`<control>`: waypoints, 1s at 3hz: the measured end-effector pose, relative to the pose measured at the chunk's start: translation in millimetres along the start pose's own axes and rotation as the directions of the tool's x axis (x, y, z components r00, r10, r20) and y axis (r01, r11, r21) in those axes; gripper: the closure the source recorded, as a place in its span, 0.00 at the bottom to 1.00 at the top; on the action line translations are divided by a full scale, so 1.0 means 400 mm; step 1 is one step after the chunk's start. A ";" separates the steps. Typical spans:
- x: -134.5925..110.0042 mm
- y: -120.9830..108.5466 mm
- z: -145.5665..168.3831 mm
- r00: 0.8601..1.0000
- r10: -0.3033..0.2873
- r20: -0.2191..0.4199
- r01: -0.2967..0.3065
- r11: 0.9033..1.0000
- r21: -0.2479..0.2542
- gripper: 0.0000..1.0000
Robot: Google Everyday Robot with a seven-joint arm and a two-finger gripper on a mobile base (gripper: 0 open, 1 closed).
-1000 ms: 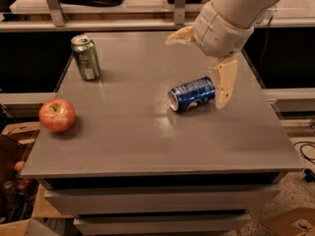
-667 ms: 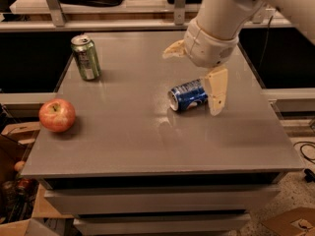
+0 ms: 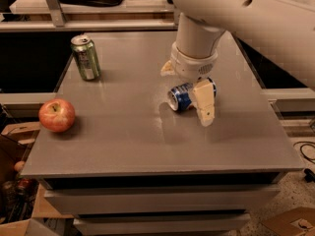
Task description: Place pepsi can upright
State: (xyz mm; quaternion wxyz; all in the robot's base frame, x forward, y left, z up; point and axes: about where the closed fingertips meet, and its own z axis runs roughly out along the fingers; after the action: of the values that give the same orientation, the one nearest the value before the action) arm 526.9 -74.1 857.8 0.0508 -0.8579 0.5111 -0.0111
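While the pepsi can (image 3: 179,98) lies on its side near the middle of the grey table (image 3: 123,136), dark blue with one silver end showing, the gripper (image 3: 186,87) straddles it, fingers spread wide.

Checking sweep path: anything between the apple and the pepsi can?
Nothing in the camera view: bare table from apple to pepsi can. The open end effector straddles that can.

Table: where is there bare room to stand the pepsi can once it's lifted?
The widest bare patch of the table is the front strip, between the apple and the right edge. The middle, between the green can and the pepsi can, is also free. It is crowded right of centre, where the open gripper straddles the pepsi can.
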 end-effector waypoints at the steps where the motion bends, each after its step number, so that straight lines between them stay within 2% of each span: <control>1: 0.018 -0.006 0.041 0.998 0.048 -0.034 -0.049 0.998 -0.029 0.00; 2: 0.039 -0.019 0.063 0.995 0.097 -0.026 -0.098 0.994 -0.039 0.00; 3: 0.054 -0.032 0.075 0.992 0.129 -0.001 -0.129 0.991 -0.040 0.16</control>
State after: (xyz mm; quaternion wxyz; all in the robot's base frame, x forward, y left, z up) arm 550.6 -84.5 828.6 0.0346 -0.8240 0.5655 0.0032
